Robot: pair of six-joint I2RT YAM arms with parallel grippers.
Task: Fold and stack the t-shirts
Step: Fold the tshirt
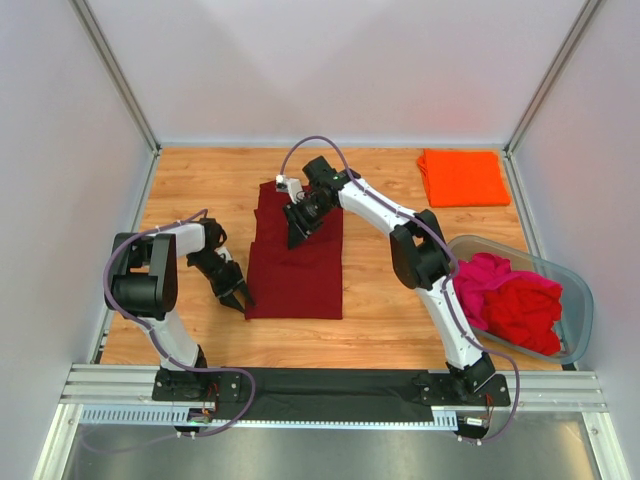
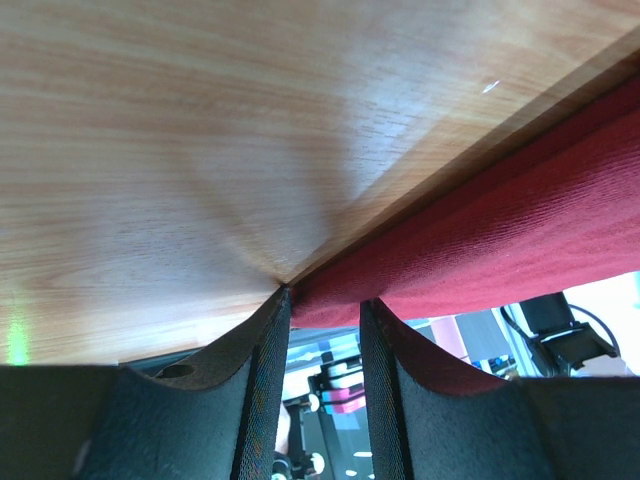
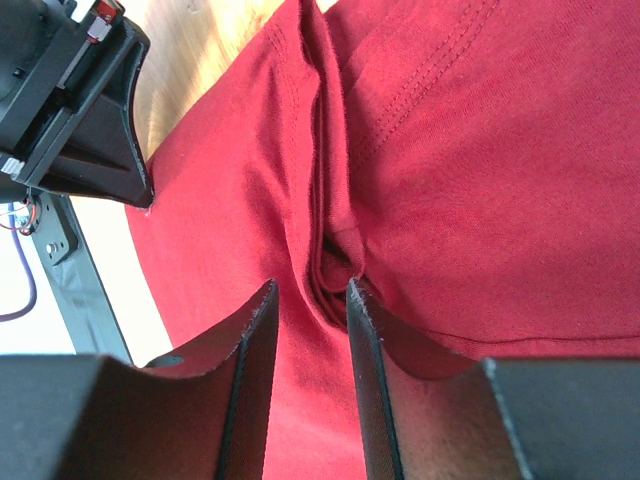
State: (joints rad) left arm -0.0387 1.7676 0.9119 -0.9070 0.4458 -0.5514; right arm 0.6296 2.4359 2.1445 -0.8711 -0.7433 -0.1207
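The left fingers [image 1: 240, 298] are low on the left side of the bench [image 1: 190, 185], right at the near left corner of the dark maroon t-shirt [image 1: 300, 285]. Up close, these two fingers are apart, with a gap you can see through. The edge of the shirt runs just past their tips, and they are not squeezing it. The maroon t-shirt lies in the middle of the bench. Its near part is a flat, neat block. Its far part is narrower, with bumpy steps along the left side. The right fingers [image 1: 297, 238] point down onto that far part. They sit on both sides of a little raised fold in the cloth. The fold touches one finger, but I cannot tell if they are pinching it. Farther right, in the far corner, a bright orange t-shirt [image 1: 462, 177] lies folded in a square. By the right edge stands a grey see-through tub [image 1: 578, 300], with a pink t-shirt [image 1: 480, 280] and a red t-shirt [image 1: 525, 312] bunched up inside.
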